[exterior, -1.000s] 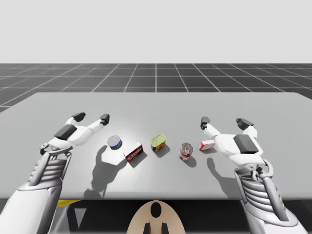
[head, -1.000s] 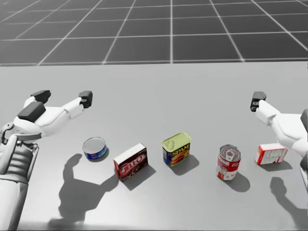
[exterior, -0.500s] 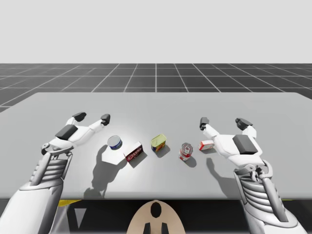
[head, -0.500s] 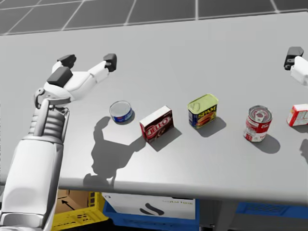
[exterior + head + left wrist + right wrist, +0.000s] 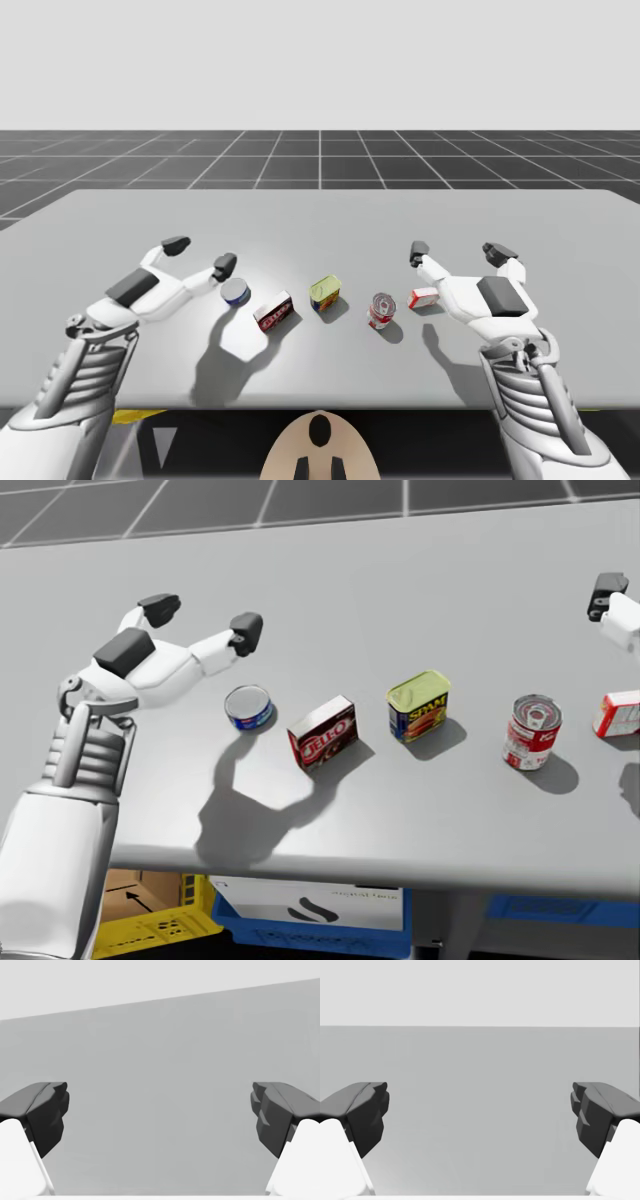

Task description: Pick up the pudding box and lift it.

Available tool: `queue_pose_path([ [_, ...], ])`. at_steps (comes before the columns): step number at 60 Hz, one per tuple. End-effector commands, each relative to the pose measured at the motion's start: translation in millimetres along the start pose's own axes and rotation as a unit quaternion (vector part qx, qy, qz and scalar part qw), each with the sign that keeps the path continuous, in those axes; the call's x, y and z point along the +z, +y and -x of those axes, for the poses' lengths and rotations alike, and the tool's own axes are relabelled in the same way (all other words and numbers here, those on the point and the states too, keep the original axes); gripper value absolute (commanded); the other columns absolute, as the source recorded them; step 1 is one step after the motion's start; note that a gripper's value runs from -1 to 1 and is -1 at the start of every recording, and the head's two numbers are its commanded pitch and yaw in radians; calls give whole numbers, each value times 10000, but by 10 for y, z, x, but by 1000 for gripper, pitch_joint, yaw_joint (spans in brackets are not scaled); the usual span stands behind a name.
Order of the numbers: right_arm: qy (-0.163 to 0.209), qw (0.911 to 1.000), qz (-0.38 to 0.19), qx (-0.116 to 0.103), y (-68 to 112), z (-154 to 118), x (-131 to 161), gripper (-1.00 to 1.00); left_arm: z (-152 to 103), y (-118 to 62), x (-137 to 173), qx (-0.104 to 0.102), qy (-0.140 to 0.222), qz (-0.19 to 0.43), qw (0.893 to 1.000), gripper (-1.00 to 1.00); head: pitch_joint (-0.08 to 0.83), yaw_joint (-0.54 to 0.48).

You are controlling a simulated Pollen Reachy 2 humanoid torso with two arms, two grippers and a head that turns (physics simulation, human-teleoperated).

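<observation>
A grey table [image 5: 320, 215] carries five groceries in a loose row. The pudding box [image 5: 323, 732], dark red with a white top, stands second from my left and is turned at an angle to the table's front edge. A short blue can [image 5: 248, 706] sits just beside it on my left. On the other side come a yellow-topped tin [image 5: 419, 705], a red can [image 5: 530, 730] and a small red and white box [image 5: 620, 713].

My left gripper [image 5: 203, 618] hovers with its fingers spread wide and nothing between them. It is just behind the blue can and near the pudding box, but not touching either. From its wrist camera, bare table lies ahead of the fingers. My right gripper [image 5: 459, 251] is also spread wide and empty, above the red and white box and well apart from the pudding box.

The step in hand appears to be the approach with the left arm. To do it well, the gripper should probably pass over the blue can rather than through it. It should then turn to match the box's angle and come down with a finger on each broad face. The main risk is nudging the can or tipping the box before the fingers close.
</observation>
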Motion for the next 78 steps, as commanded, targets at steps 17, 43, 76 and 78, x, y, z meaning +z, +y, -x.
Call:
queue_pose_path([
  [17, 20, 10000, 6, -59, 17, 5, 16, -1000, 391, -240, 454, -402, 1104, 1515, 9814, -1000, 707, 180],
  [43, 7, 10000, 38, -25, 18, 5, 31, -1000, 815, -465, 261, -323, 1863, 1869, 9640, -1000, 709, 188],
  [76, -18, 10000, 51, -40, 0, -8, 33, -1000, 956, -778, -383, -335, 2264, 1719, 9582, -1000, 709, 172],
  [78, -20, 10000, 49, -43, -1, -9, 34, -1000, 964, -784, -394, -327, 2269, 1712, 9582, -1000, 708, 170],
])
